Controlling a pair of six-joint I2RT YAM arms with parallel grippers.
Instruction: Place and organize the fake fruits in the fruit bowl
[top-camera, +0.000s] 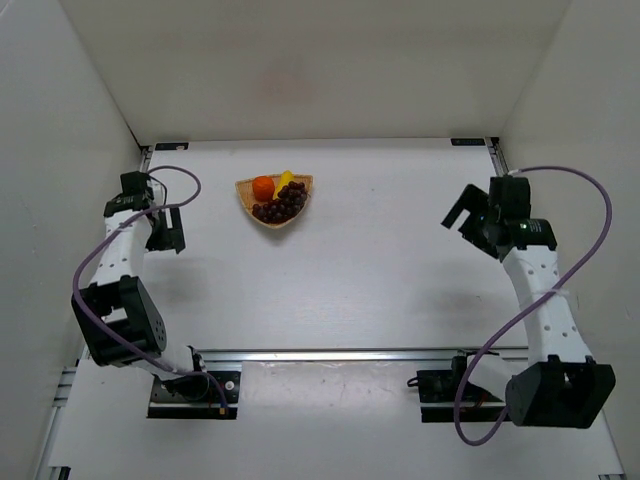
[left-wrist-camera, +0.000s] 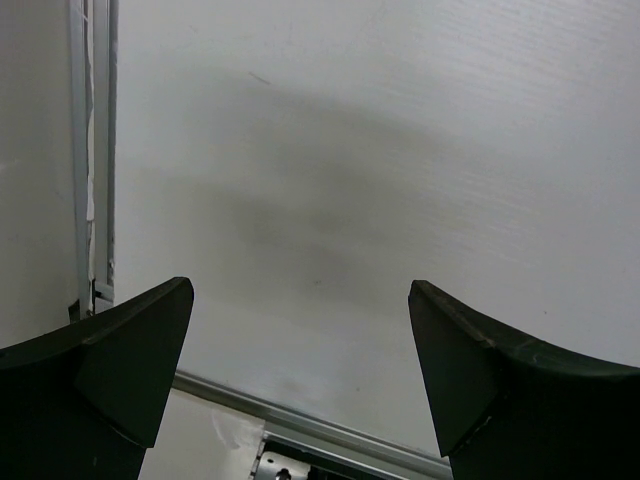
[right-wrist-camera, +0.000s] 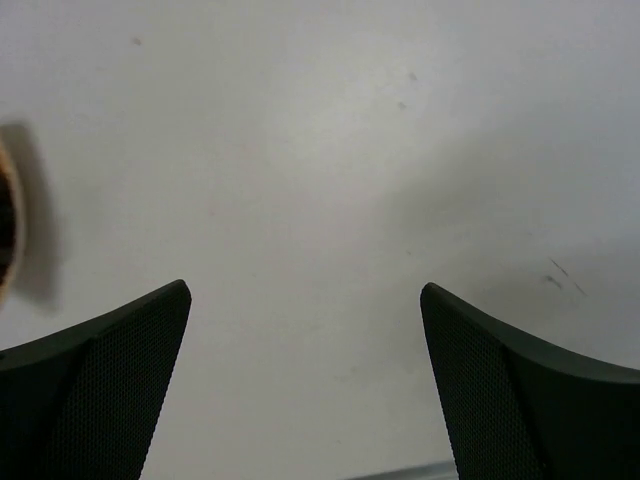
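Since the orange (top-camera: 263, 186), yellow fruit (top-camera: 286, 179) and grapes (top-camera: 281, 205) lie in the fruit bowl (top-camera: 243, 189) far across the table (top-camera: 380, 270), left claw (left-wrist-camera: 300, 310) and right claw (right-wrist-camera: 305, 305) hang released, empty; the fruits look light, rigid, slick; pinch across their middles.

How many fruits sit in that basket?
3, all in the tan wicker basket: round orange left, elongated yellow fruit behind, dark purple grape bunch front. Smaller ones might hide underneath.
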